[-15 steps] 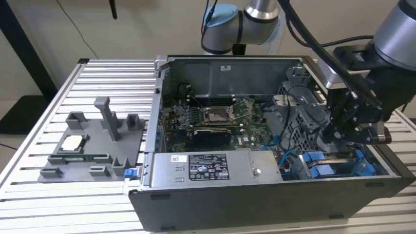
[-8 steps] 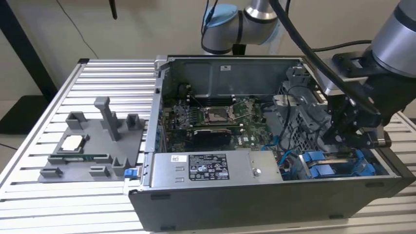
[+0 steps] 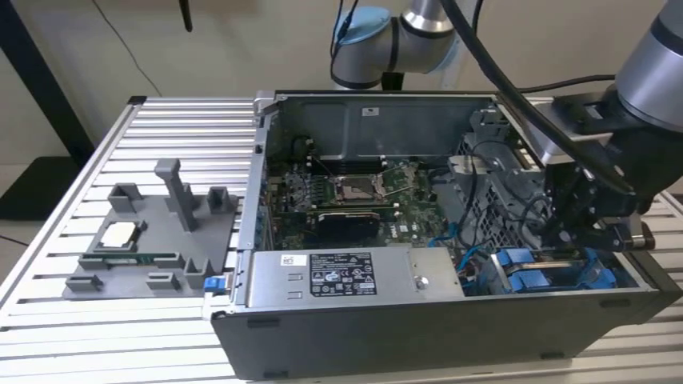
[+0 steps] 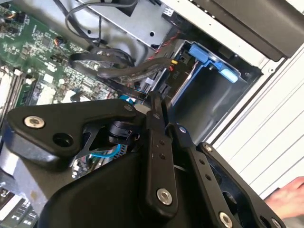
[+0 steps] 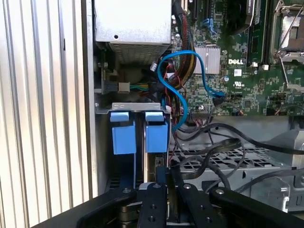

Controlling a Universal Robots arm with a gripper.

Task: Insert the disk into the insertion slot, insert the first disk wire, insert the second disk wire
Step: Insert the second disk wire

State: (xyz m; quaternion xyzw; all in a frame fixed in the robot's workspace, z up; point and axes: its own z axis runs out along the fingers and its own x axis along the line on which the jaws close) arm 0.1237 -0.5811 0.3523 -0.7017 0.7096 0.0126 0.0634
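My gripper (image 3: 577, 254) hangs inside the open computer case, right above the insertion slot (image 3: 533, 274), a dark metal bay with bright blue rails. In the first wrist view two blue tabs (image 5: 156, 134) stand side by side in the bay, and the disk's body is hidden under them. The fingers (image 5: 153, 202) are pressed together just short of the right tab. Black disk wires (image 5: 209, 137) run up to the fingertips (image 4: 155, 102). I cannot tell whether one is pinched. A blue wire (image 5: 183, 102) loops from the motherboard and ends beside the tabs.
The silver power-supply box (image 3: 353, 276) fills the case's front left part in the exterior view. The motherboard (image 3: 357, 192) lies behind it. A grey fixture (image 3: 160, 240) with small parts sits on the slatted table (image 3: 117, 336) at the exterior view's left. A hand (image 4: 290, 194) shows outside the case wall.
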